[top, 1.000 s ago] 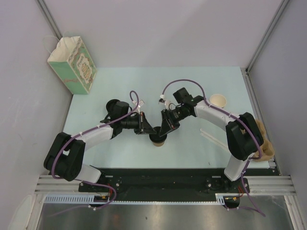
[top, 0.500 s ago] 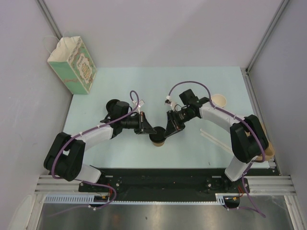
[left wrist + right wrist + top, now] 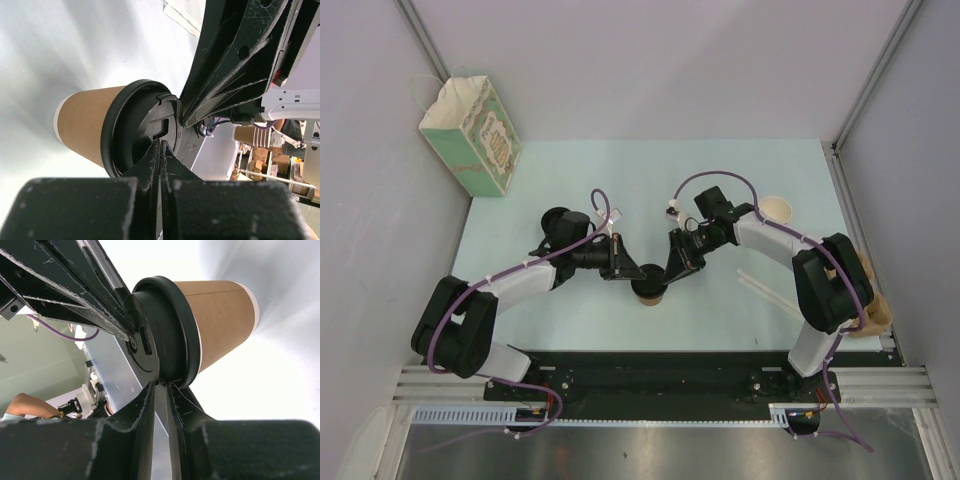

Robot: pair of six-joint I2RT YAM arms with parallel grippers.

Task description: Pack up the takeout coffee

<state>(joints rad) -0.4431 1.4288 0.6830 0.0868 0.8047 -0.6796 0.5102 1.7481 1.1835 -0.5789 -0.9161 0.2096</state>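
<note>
Both grippers meet on the lidded cup, mid-table.

On the top camera I see the small tan kraft paper cup with a round black plastic lid (image 3: 649,291) apparently upright on the pale blue table (image 3: 740,165), toward the near edge. The left gripper (image 3: 635,279) is at its left and the right gripper (image 3: 664,281) at its right, both at the lid. A mint-green patterned paper bag (image 3: 470,135) stands at the far left corner, well apart. A lidless tan cup (image 3: 775,210) sits far right, and a tan moulded cup carrier is half hidden behind the right arm. On the left wrist camera the fingers are pressed together, tips on the lid's top, with the other gripper's black fingers crowding just beyond. On the right wrist camera the fingers stand a slit apart at the lid's rim. I cannot tell whether they pinch it.
</note>
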